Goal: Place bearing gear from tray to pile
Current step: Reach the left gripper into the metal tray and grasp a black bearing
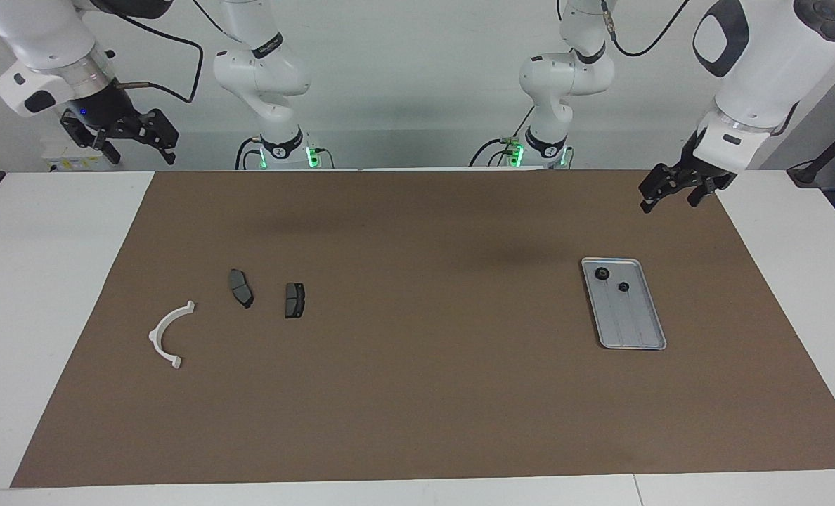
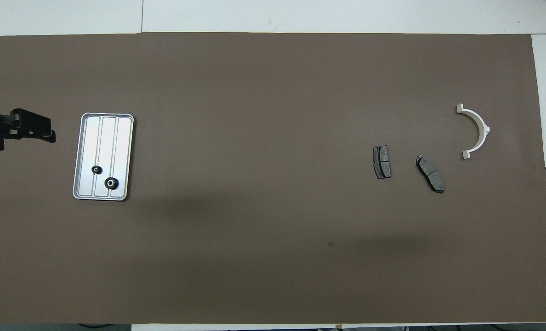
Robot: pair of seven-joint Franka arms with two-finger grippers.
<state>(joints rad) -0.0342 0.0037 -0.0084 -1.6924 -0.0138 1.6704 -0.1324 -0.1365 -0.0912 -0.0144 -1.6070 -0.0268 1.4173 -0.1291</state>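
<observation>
A brown mat (image 1: pixel 417 393) covered most of the white table (image 1: pixel 45 281). On it, toward the left arm's end, lay the metal tray (image 1: pixel 635 330), and toward the right arm's end the pile: a white half-ring bracket (image 1: pixel 166 334) and two dark brake pads (image 1: pixel 241 287) (image 1: pixel 294 300), lying apart from one another. Two small black gears (image 1: pixel 602 274) (image 1: pixel 623 286) sat in the tray, both at the end nearer the robots, the second at about four o'clock from the first in the facing view.

No gear had been lifted, so the task seemed to stand at its first step. The left gripper (image 1: pixel 677 193) hung in the air at about one o'clock from the tray, grasping nothing; its fingers were parted. The right gripper (image 1: pixel 133 140) waited raised at its own end, fingers spread and empty. Next, the left gripper would likely need to descend over one gear and close on it.
</observation>
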